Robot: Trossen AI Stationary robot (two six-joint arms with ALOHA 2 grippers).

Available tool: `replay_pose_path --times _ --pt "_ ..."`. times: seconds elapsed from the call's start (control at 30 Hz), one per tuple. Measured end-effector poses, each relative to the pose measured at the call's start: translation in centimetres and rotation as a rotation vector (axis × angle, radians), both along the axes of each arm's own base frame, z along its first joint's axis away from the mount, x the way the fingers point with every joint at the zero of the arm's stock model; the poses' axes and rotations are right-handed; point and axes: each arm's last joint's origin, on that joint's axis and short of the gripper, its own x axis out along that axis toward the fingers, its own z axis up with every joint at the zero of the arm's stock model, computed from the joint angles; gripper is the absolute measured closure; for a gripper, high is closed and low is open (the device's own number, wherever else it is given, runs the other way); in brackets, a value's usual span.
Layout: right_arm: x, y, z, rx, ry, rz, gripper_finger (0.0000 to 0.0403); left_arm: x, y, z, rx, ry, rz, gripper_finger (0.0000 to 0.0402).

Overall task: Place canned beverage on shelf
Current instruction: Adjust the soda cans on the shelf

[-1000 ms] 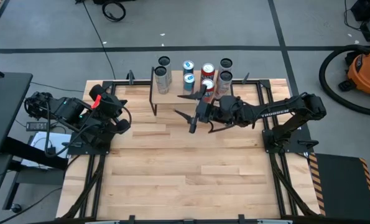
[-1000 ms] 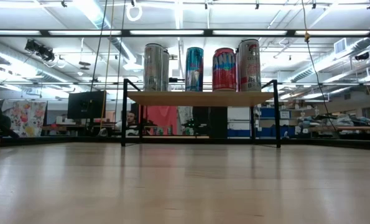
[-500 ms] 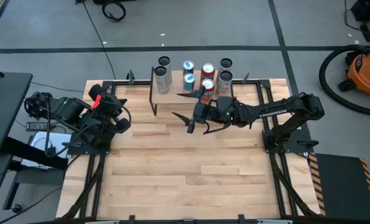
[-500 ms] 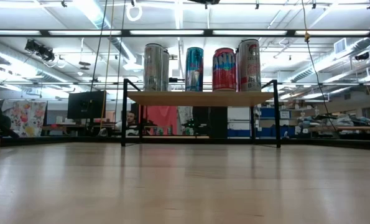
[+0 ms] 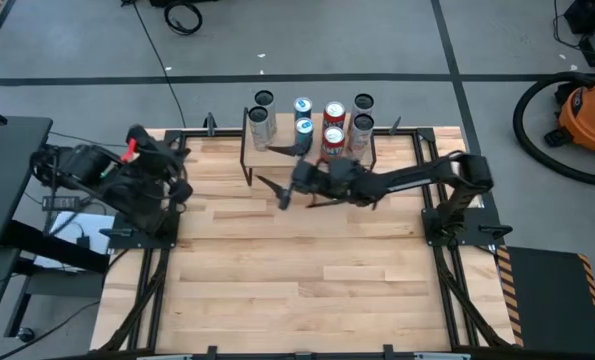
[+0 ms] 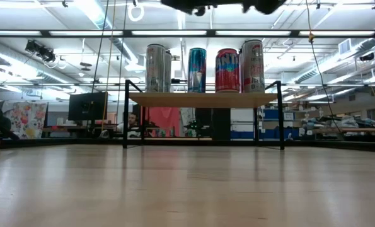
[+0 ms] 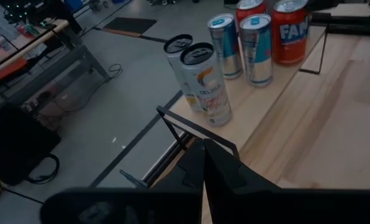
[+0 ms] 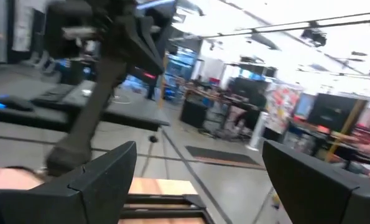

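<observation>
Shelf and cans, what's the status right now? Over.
Right gripper open, empty, in front of the shelf. Left gripper shut, at table's left edge. Cans upright on shelf. Nothing in the way.

Bright even overhead strip lighting, soft shadows, right wrist view motion-blurred

You have the shelf [image 6: 203, 99], a light-wood board on thin black legs, at the bench's far edge. On it stand your canned beverages, all upright: two silver cans [image 6: 155, 68], two blue [image 6: 197, 70], two red [image 6: 227, 70], two grey [image 6: 253, 66].
</observation>
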Motion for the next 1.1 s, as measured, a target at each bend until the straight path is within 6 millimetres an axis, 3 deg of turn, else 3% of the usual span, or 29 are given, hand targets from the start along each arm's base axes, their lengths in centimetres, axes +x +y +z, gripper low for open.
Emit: replay_pose_path --times 0.2,0.3,0.6,0.87,1.1 --pt "3.6 -0.1 0.4 -0.004 0.005 -0.250 0.0044 -0.9 0.4 0.2 -0.017 -0.002 -0.024 0.0395" --pt "5.2 -0.1 0.5 0.029 -0.024 -0.292 0.0044 -0.9 0.3 0.1 -0.016 0.033 -0.054 0.0395" --pt "9.3 -0.5 -1.4 0.093 -0.024 -0.559 0.0044 -0.9 0.3 0.1 0.009 0.085 -0.094 0.0395" --pt "10.9 -1.7 -3.5 0.211 -0.096 -0.736 0.0045 -1.3 0.4 0.1 0.026 0.124 -0.136 0.0395" --pt "10.7 -2.2 -3.3 0.311 -0.190 -0.780 0.0048 -1.9 0.7 0.2 0.044 0.150 -0.171 0.0395"
